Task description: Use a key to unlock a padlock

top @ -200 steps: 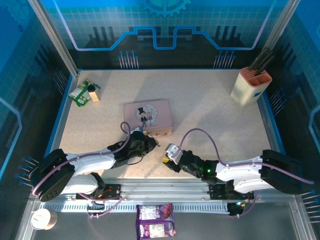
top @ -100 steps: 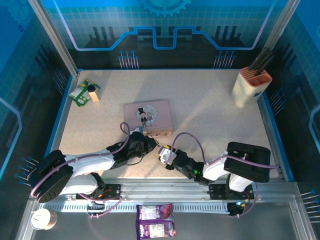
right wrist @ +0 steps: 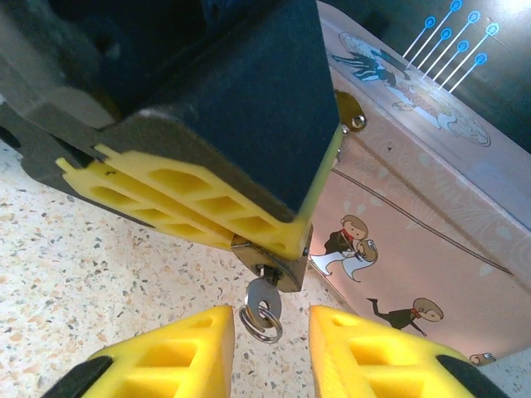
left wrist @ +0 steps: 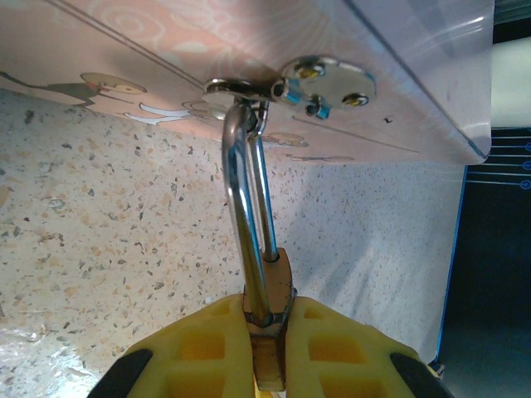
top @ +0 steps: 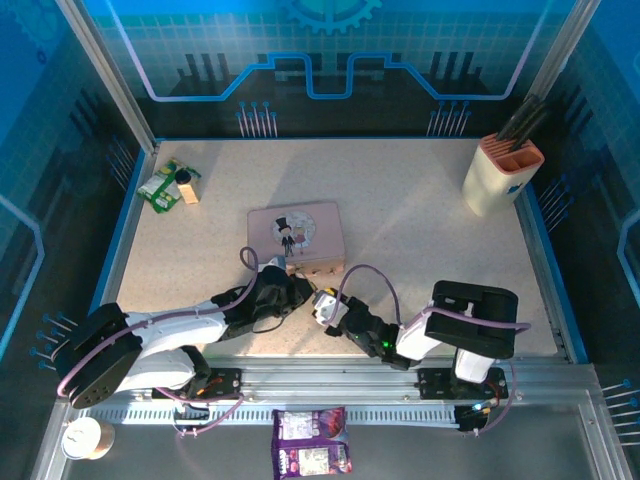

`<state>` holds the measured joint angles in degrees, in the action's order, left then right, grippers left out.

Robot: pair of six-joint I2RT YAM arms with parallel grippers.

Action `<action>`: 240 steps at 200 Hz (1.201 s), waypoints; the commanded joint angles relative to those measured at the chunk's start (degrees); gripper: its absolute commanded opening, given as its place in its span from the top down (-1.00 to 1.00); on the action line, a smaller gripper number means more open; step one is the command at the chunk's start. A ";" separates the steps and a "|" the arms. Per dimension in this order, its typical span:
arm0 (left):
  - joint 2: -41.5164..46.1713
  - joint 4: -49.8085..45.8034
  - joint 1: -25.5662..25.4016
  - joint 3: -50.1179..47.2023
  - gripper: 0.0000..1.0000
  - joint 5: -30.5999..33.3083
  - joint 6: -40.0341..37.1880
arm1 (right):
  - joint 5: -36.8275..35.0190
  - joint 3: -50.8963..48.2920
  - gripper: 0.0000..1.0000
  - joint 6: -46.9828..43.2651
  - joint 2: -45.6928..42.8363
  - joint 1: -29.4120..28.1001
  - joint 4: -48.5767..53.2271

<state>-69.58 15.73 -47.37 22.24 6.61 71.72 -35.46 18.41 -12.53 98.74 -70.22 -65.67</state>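
The brass padlock is clamped between my left gripper's yellow fingers. Its silvery shackle runs up through the hasp of the pink tin. In the right wrist view the padlock's underside pokes out below the left gripper's fingers. The small silver key sits in its keyhole with a ring hanging from it. My right gripper is open, one finger on each side of the key, with a gap on both sides. From above, both grippers meet just in front of the tin, left and right.
The pink tin's side stands close behind the padlock. A knife block stands at the back right and a green packet at the back left. A snack packet and a cup lie off the table's near edge.
My right arm has folded and slid its gripper left up to the padlock, with its jaws narrowing. The left gripper has stayed shut on the padlock.
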 commanded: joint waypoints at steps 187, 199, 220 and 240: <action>3.17 3.70 -1.32 0.72 1.00 1.03 -1.41 | -3.71 2.09 0.79 12.56 4.26 -0.23 -6.84; 3.31 3.61 -1.33 0.87 1.00 1.46 -1.94 | -2.92 1.94 0.83 16.83 3.11 0.22 -5.29; 2.97 3.31 -1.33 1.64 1.00 1.90 -2.89 | -0.84 1.79 0.89 24.90 1.27 0.75 -2.37; 2.28 2.68 -1.23 2.36 1.00 2.28 -3.76 | 1.41 1.41 0.95 33.50 0.11 1.04 -0.95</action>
<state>-68.62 15.46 -48.18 22.24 7.62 70.98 -35.83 19.99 6.92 101.08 -70.19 -67.51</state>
